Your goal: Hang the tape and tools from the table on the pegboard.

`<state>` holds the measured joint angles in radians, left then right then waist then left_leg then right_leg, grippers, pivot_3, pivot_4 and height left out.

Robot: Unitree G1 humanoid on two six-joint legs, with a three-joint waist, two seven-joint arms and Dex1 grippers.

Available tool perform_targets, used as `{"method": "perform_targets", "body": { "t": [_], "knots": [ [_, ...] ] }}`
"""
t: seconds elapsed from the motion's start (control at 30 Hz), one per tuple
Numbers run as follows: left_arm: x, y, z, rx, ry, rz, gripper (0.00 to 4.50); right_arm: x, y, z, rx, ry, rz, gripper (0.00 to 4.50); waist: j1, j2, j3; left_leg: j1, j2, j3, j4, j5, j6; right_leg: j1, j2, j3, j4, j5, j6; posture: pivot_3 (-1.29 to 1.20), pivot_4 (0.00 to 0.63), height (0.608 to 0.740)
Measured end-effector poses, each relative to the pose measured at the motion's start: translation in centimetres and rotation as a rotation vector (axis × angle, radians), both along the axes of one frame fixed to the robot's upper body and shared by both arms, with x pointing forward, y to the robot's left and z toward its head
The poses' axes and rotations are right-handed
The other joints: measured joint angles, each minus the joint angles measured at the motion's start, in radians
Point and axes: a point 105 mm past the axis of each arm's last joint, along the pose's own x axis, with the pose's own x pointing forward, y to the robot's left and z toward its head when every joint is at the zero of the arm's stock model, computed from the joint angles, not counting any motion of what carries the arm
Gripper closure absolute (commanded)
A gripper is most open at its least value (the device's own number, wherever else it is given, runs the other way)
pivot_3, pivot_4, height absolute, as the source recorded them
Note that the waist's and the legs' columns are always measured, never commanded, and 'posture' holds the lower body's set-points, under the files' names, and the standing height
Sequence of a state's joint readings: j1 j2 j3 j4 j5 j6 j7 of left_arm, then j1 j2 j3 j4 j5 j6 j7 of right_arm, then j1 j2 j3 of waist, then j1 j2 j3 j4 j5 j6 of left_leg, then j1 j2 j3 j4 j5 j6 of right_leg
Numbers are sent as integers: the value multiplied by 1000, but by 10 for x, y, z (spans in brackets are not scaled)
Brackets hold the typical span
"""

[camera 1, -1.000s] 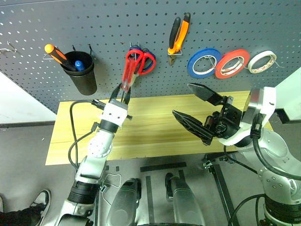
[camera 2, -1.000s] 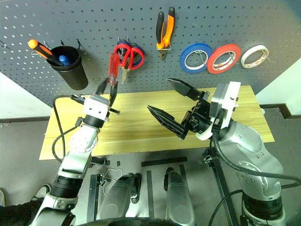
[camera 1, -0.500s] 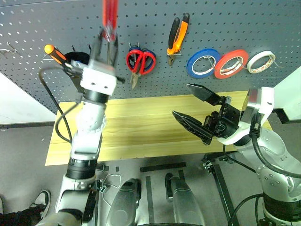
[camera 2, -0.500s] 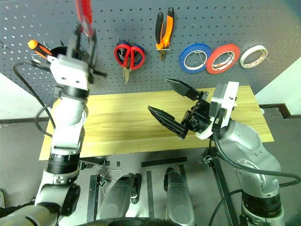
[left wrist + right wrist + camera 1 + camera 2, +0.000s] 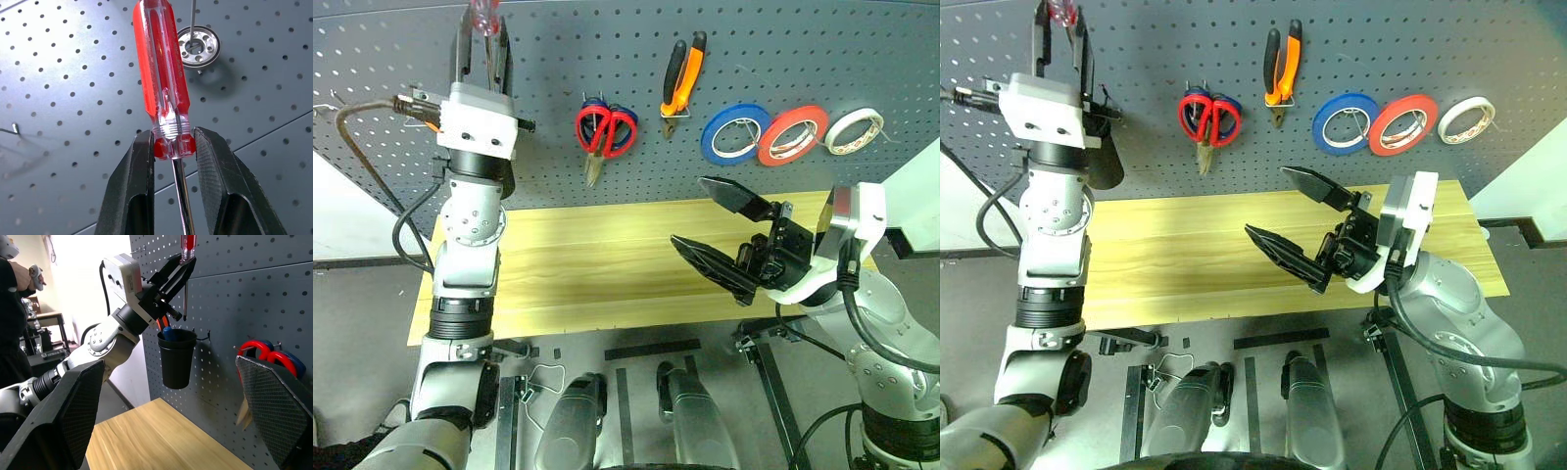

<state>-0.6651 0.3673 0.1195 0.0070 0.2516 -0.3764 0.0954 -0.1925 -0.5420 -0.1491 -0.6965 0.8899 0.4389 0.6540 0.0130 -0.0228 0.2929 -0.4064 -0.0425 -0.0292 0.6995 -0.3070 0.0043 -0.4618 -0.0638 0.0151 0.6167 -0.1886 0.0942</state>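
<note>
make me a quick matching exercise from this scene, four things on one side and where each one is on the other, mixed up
Things:
1. red screwdriver
2. pliers
3. red tape
4. black cup

Places:
A. hanging on the pegboard between the blue roll and the white roll
B. clamped in the left gripper, held up in front of the pegboard
C. hung on the pegboard, with tool handles sticking out of it
D. hanging on the pegboard, above and right of the scissors

Pairs: 1-B, 2-D, 3-A, 4-C
</note>
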Motion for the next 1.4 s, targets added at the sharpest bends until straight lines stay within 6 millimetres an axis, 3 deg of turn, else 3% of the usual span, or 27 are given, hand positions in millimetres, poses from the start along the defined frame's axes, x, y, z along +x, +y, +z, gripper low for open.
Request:
{"method": "perform_targets", "body": {
  "t": [0.23,0.43,0.9,1.27,1.4],
  "knots": [
    [2,14,-5,16,-12,81,3676,0,-1,-1,-15,4,-2,0,0,0,0,0,0,0,0,0,0,0,0,0,0,0,0,41,256,740],
    [9,25,-25,6,41,132,3676,-1,-1,-2,-18,14,10,0,0,0,0,0,0,0,0,0,0,0,0,0,1,0,0,32,269,740],
    [11,32,-31,-46,50,166,3676,-3,0,-3,-43,40,27,0,-2,0,0,0,0,0,0,0,0,0,-1,0,1,0,0,21,279,740],
    [12,35,-30,-72,46,180,25,-2,0,-3,-44,43,24,0,-1,0,0,0,0,0,0,0,0,0,-1,0,1,0,0,22,276,740],
    [11,35,-29,-79,40,176,25,-1,0,-3,-46,41,25,0,-1,0,0,0,0,0,0,0,0,0,-1,0,1,0,0,28,264,740]
  ]
}}
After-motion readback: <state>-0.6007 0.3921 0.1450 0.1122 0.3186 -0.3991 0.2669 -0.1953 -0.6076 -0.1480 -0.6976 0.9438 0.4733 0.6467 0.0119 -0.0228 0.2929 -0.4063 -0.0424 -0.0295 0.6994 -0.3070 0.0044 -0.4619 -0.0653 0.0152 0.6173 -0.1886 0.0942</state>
